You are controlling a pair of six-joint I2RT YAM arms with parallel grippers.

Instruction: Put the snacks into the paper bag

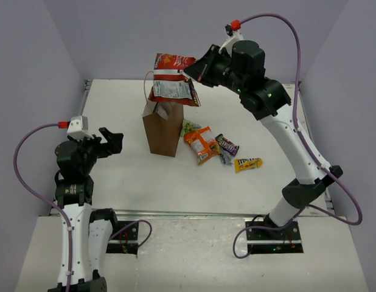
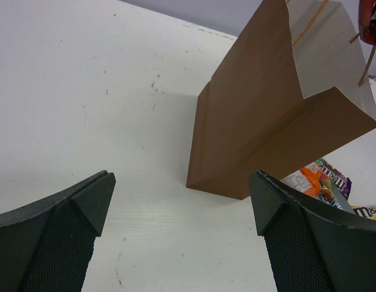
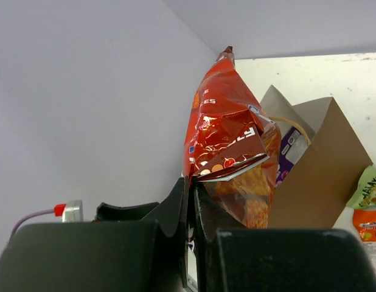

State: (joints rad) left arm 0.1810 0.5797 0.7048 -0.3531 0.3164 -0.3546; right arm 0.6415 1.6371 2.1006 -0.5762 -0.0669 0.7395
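Your right tool (image 3: 191, 182) is pinched nearly closed on a side edge of the red glossy chip bag with a white label (image 1: 173, 79), and the crumpled foil sits squeezed between the two black fingers in the right wrist view. The chip bag is off the white bench (image 1: 115, 103) and hangs over the open mouth of the plain brown kraft paper bag (image 1: 162, 131). You cannot tell from these views whether its lower edge touches the rim. The paper bag stands upright near the middle of the bench, with its twisted loop handles up at the mouth.

Your left tool (image 1: 115, 141) is spread wide and holds nothing. It hovers left of the paper bag and well apart from it, with its fingers pointing toward the bag's side wall.

The other snacks lie flat on the bench to the right of the paper bag. A green packet (image 1: 188, 126) lies just beside the bag's right wall and an orange packet (image 1: 200, 144) overlaps it. A dark purple-brown packet (image 1: 227, 145) comes next to the right, and a yellow packet (image 1: 247, 163) lies farthest out
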